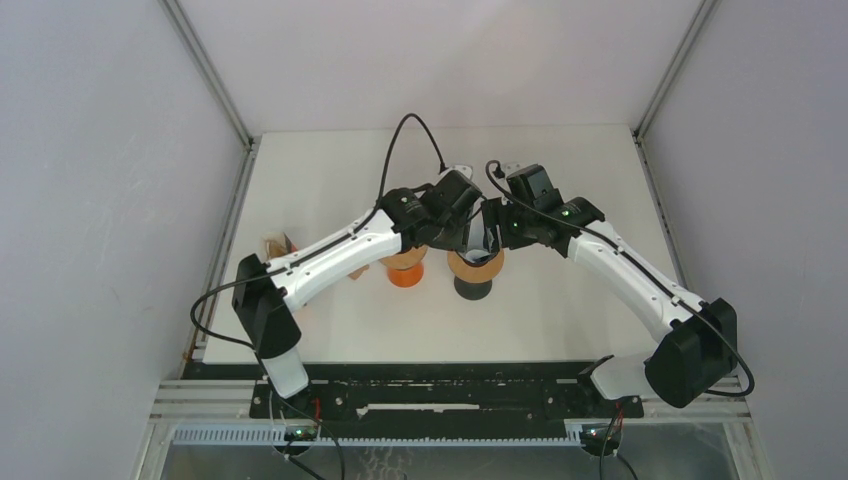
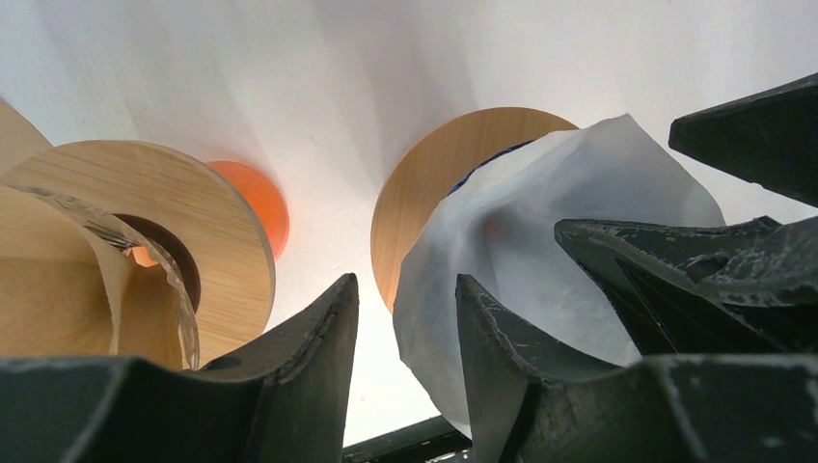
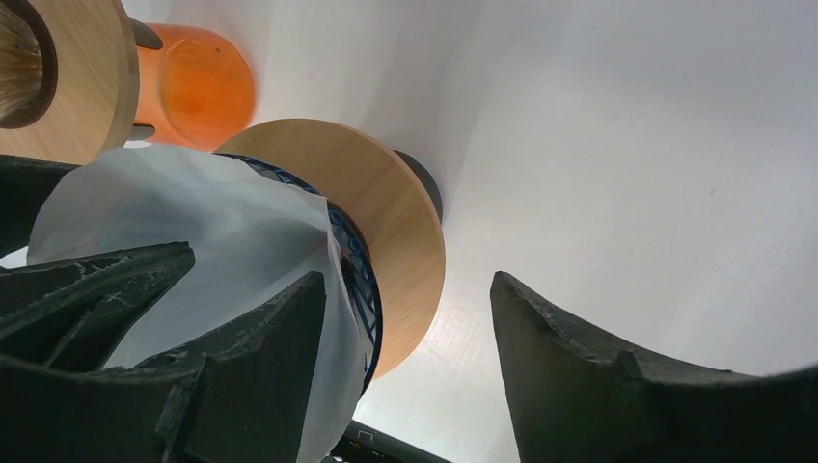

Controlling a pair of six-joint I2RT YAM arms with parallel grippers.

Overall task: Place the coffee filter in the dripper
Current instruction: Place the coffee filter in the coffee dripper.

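Note:
A white paper coffee filter (image 2: 540, 231) stands crumpled in the cone of the dripper with a wooden collar (image 2: 434, 174) and dark base (image 1: 473, 288). In the top view, both grippers meet above this dripper. My left gripper (image 2: 405, 282) is open, and the filter's left edge lies in the gap between its fingers. My right gripper (image 3: 407, 280) is open wide. Its left finger (image 3: 270, 338) is against the filter (image 3: 193, 212), whose edge and the blue-patterned glass cone (image 3: 365, 280) lie between the jaws. Neither gripper pinches the paper.
A second dripper with an orange base (image 1: 405, 272) and wooden collar (image 2: 207, 222) stands just left of the dark one. A small brown object (image 1: 275, 243) lies at the table's left edge. The enclosure walls rise on both sides.

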